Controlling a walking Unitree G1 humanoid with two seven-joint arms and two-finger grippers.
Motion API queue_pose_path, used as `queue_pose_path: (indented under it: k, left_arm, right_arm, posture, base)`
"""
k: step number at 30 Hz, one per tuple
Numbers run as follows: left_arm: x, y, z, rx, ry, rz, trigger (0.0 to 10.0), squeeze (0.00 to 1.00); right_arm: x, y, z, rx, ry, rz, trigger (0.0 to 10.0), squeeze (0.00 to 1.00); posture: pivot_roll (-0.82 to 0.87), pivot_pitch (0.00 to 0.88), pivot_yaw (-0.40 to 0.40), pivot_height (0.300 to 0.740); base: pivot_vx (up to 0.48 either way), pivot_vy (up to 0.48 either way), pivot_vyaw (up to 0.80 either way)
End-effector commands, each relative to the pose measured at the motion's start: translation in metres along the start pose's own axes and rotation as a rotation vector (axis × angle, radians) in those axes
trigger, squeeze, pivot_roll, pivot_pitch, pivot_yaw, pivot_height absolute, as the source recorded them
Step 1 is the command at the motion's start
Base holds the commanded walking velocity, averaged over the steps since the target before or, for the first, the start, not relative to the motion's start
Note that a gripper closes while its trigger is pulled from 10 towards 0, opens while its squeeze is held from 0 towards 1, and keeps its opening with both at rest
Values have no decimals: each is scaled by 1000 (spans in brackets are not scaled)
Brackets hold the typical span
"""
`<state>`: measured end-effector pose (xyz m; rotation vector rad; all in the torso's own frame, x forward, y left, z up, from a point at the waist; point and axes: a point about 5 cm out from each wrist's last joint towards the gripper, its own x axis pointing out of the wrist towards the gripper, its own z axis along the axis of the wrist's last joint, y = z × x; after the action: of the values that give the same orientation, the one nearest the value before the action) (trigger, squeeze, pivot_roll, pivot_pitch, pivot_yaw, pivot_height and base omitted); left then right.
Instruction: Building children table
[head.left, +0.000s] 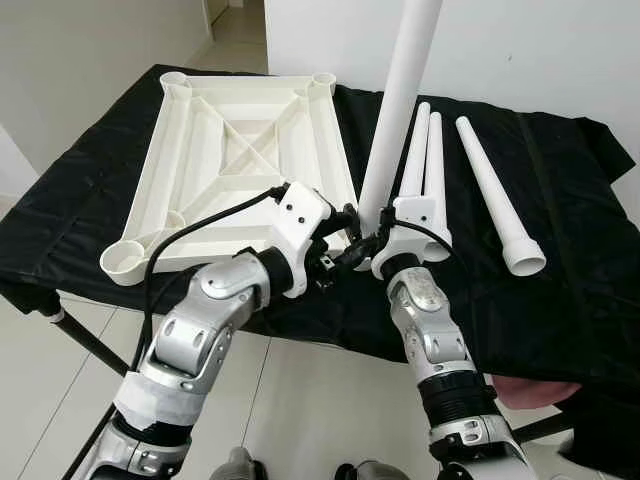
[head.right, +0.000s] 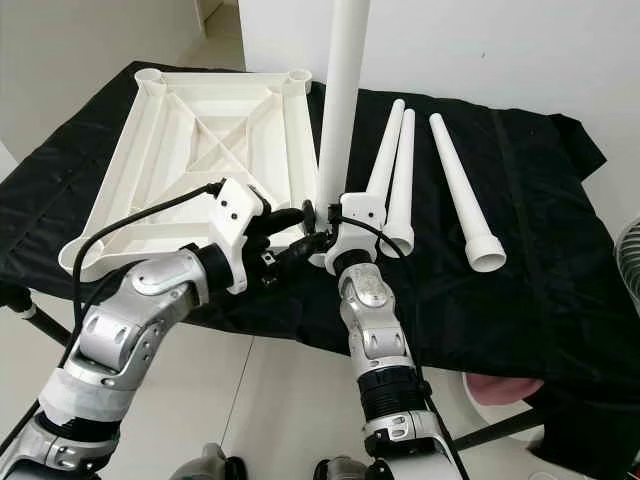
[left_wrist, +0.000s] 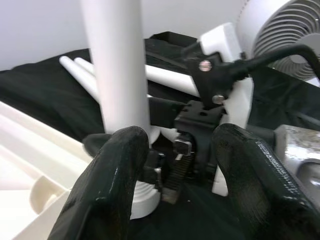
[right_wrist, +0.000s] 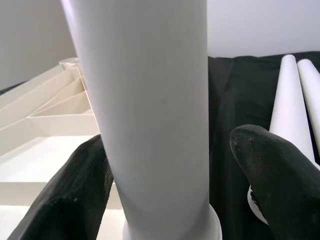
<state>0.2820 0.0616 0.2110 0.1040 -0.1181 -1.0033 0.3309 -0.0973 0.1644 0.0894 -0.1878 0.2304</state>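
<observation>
A white table top (head.left: 240, 140) lies upside down on the black-covered table (head.left: 570, 270). One white table leg (head.left: 400, 100) stands upright at its near right corner. My right gripper (head.left: 370, 240) straddles the base of that leg. In the right wrist view one finger (right_wrist: 75, 200) lies against the leg (right_wrist: 150, 100), and the other finger (right_wrist: 275, 180) stands a little off it. My left gripper (head.right: 290, 238) is open just left of the leg's base, pointing at the right gripper, with nothing between its fingers (left_wrist: 110, 190).
Two spare white legs (head.left: 425, 160) lie side by side right of the upright one, and a third (head.left: 495, 190) lies further right. A fan (head.right: 630, 250) stands past the table's right end. The table's front edge runs just behind my forearms, with tiled floor (head.left: 300, 400) below.
</observation>
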Motion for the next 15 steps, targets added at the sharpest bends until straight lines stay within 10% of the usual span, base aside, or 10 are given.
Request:
queue_pose_path:
  k: [1, 15]
  left_arm:
    - [-3, 7, -2, 3, 6, 50, 10000, 0]
    - [-43, 70, -2, 2, -3, 331, 10000, 0]
  right_arm:
    - [-2, 2, 0, 7, -5, 20, 10000, 0]
    - [-27, -12, 10, 39, -63, 222, 10000, 0]
  posture:
    - [-68, 67, 23, 740]
    - [-77, 86, 56, 740]
  base:
    - [0, 0, 0]
    - [0, 0, 0]
